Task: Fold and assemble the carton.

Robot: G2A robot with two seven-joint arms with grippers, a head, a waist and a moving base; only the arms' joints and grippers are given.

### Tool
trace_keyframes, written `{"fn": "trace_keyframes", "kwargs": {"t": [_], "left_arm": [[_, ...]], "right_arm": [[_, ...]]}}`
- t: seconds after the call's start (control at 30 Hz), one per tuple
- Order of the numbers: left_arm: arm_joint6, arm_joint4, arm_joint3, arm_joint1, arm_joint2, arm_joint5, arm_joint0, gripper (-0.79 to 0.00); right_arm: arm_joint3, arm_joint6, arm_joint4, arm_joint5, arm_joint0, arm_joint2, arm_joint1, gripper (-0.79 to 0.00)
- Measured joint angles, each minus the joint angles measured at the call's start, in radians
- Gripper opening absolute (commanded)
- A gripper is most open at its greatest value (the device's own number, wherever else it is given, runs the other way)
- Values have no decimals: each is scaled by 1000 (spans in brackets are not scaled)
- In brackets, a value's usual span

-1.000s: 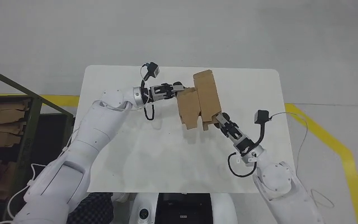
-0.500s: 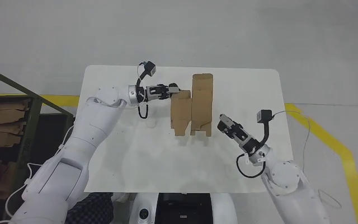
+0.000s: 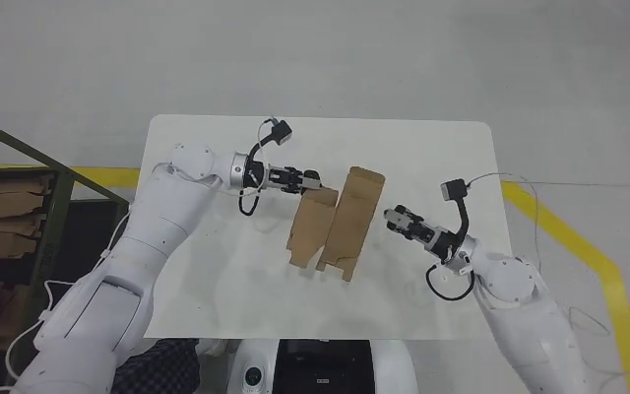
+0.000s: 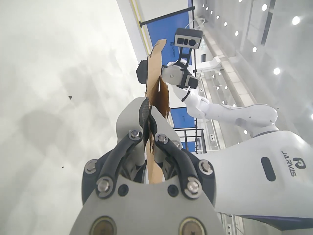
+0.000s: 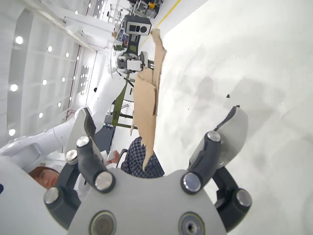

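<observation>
Holding the carton (image 3: pixel 335 223) firmly in the pinching left claw (image 3: pixel 313 182) would let the wide-open right claw (image 3: pixel 393 215) grasp its free edge.

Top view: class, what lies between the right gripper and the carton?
Nothing but a stretch of bare white table; the open right gripper stands apart from the carton. The top view and right wrist view both show it.

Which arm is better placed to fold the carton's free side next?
Probably the right. The right gripper is open beside the carton, not touching it; the left gripper is shut on its other edge, holding it.
</observation>
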Motion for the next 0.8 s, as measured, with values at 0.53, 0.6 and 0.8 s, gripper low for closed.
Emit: {"fn": "trace_keyframes", "kwargs": {"t": [0.53,0.6,0.8], "left_arm": [[-26,-20,-49,8,72,27,-3,-785],[-26,-25,-50,10,76,27,-4,-785],[-26,-48,-57,15,82,26,-6,-785]], "right_arm": [[87,138,63,-18,92,-64,-2,-394],[98,139,67,-9,98,-70,-2,-453],[125,125,76,22,115,-86,-5,-671]]}}
